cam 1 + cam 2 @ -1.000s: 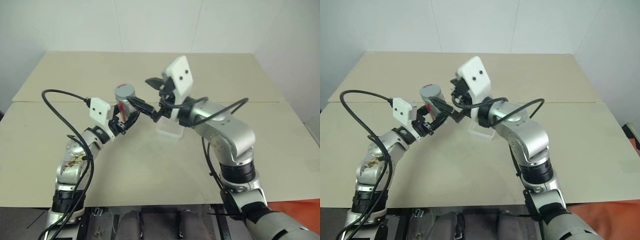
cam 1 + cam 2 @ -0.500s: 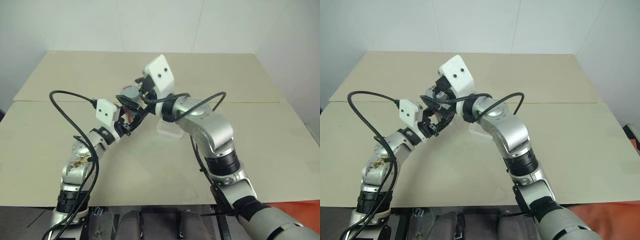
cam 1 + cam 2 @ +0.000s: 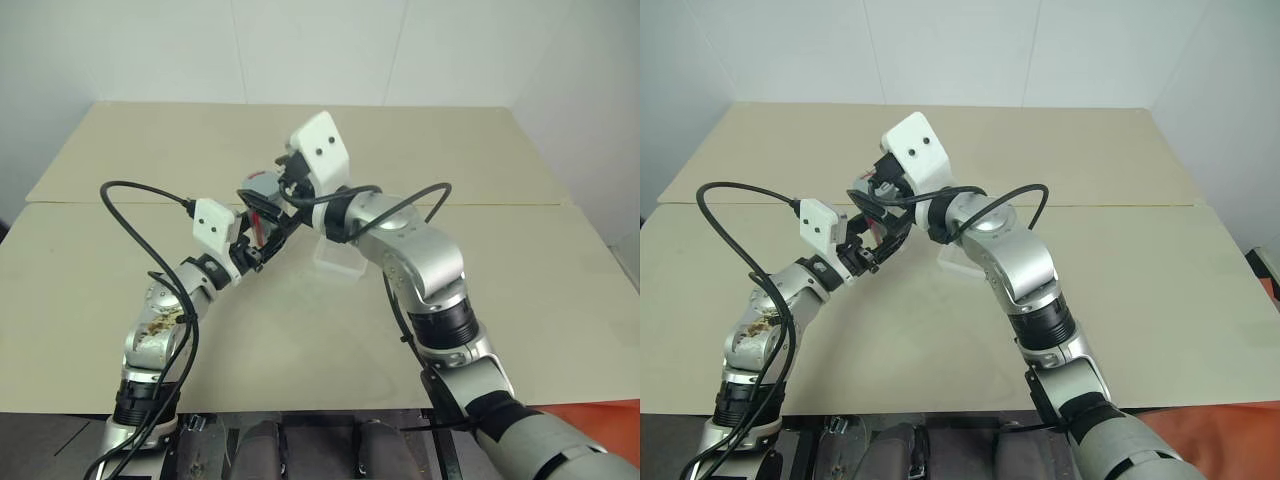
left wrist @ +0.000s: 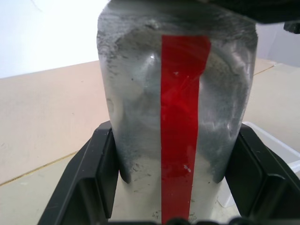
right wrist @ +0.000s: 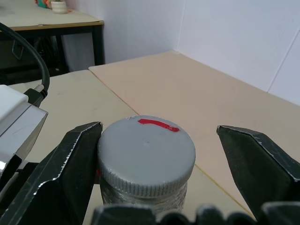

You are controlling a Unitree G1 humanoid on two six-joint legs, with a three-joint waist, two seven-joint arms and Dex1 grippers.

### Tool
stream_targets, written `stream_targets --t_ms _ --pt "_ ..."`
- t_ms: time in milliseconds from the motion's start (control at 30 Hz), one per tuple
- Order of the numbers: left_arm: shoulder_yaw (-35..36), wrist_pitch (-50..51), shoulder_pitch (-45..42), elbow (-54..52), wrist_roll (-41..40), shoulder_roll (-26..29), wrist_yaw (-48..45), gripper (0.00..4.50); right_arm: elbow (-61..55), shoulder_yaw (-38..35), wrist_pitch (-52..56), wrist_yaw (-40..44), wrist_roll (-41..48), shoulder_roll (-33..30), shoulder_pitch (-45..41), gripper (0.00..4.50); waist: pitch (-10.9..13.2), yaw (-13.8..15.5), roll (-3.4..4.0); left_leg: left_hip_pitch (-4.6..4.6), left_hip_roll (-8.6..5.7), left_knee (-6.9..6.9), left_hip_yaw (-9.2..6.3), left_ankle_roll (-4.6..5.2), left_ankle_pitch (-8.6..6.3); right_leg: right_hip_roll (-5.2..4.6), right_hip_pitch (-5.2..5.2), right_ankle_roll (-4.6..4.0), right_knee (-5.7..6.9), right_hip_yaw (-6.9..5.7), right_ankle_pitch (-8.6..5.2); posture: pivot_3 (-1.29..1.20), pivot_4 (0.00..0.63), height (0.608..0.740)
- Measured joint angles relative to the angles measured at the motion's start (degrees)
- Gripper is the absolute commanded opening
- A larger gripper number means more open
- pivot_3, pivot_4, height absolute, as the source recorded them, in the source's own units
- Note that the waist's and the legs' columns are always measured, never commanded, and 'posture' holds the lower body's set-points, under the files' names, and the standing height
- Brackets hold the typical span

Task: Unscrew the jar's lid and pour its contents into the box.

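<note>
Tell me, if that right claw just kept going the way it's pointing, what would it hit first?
Most likely the lid. The right gripper stands open with the grey cap between its fingers, atop the jar that the left gripper clamps. Depth is hard to judge.

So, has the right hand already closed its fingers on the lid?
No, the right hand is open: one finger is beside the lid, while the other stands clearly apart from it.
</note>
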Motion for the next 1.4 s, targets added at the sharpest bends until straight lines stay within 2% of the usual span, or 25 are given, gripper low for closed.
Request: stream_targets --t_ms 700,1200,1400 --pt "0.3 1.1 0.0 0.0 0.0 0.9 0.5 2.78 -5.7 -0.1 1.0 1.1 1.4 -4.4 3.5 4.46 0.0 0.0 0.00 0.00 0.00 0.00 -0.03 0.03 -0.02 0.00 0.00 0.00 0.00 0.00 0.00 0.00 0.150 0.740" --pt "1.4 0.9 0.1 0.1 -0.1 1.0 0.1 2.78 -5.4 -2.7 1.9 0.1 1.3 -7.8 5.0 4.46 0.0 0.0 0.00 0.01 0.00 0.00 -0.02 0.04 -0.02 0.00 0.00 0.00 0.00 0.00 0.00 0.00 0.150 0.740" --pt "1.5 0.9 0.3 0.0 -0.1 1.0 0.1 2.78 -8.2 -3.7 1.9 4.0 4.8 -8.8 5.7 4.46 0.0 0.0 0.00 0.00 0.00 0.00 -0.07 0.09 -0.05 0.00 0.01 0.00 -0.02 0.00 0.00 0.00 0.150 0.740"
